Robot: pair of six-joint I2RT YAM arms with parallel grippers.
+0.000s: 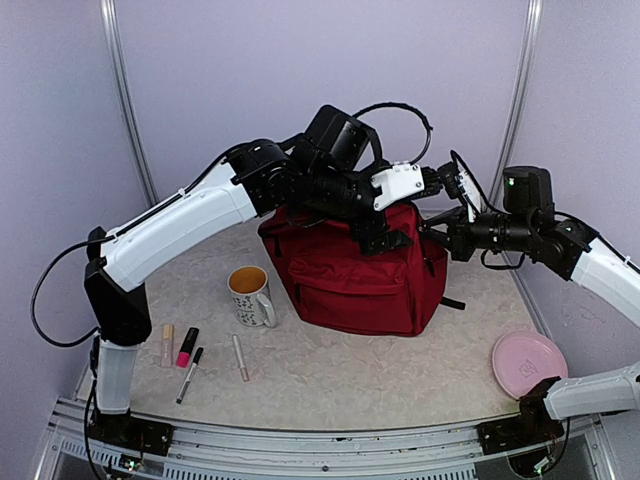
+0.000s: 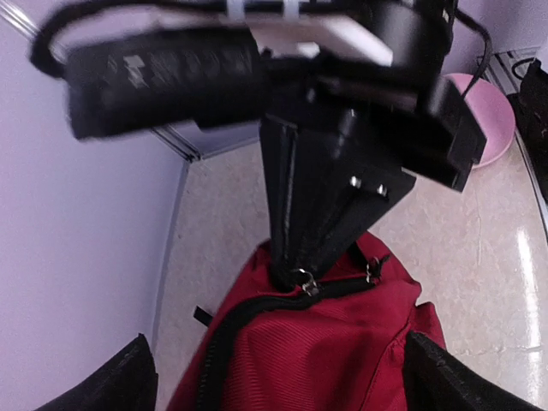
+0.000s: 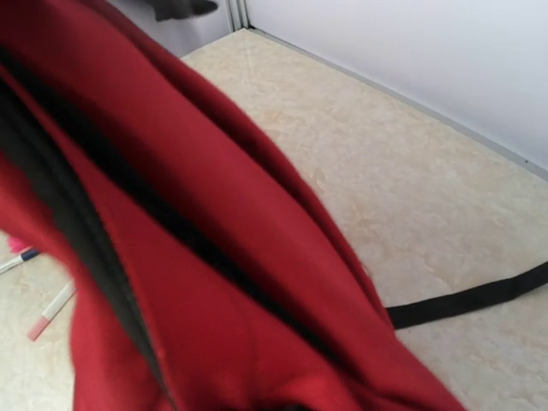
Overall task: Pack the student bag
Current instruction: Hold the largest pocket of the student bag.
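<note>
- A dark red student bag is seen standing upright in the middle of a pale tabletop, with both robot arms gathered over its top
- The right hand is shown from the left wrist view with its jaws pressed together on the top edge of the bag, right at the black zip; fabric or a zip pull appears to be pinched, though which of the two cannot be told
- The left hand is held just above the bag with its fingers spread wide, one at each lower corner of its own view; nothing is gripped between them
- From the right wrist view only red fabric is seen close up, with a dark band along the zip and a black strap trailing on the tabletop; whether the zip is open cannot be told
- A mug is set just beside the bag on its left, several pens are laid nearer the front, and a pink plate is placed well apart at the front right; all are outside the bag
- The step in hand is judged to be the opening of the bag, with its top steadied by the right hand; packing itself seems not yet begun
- The next move is judged to need the left hand lowered and closed on the zip pull or the bag's lip, after which the pinch on the right is to be released
</note>
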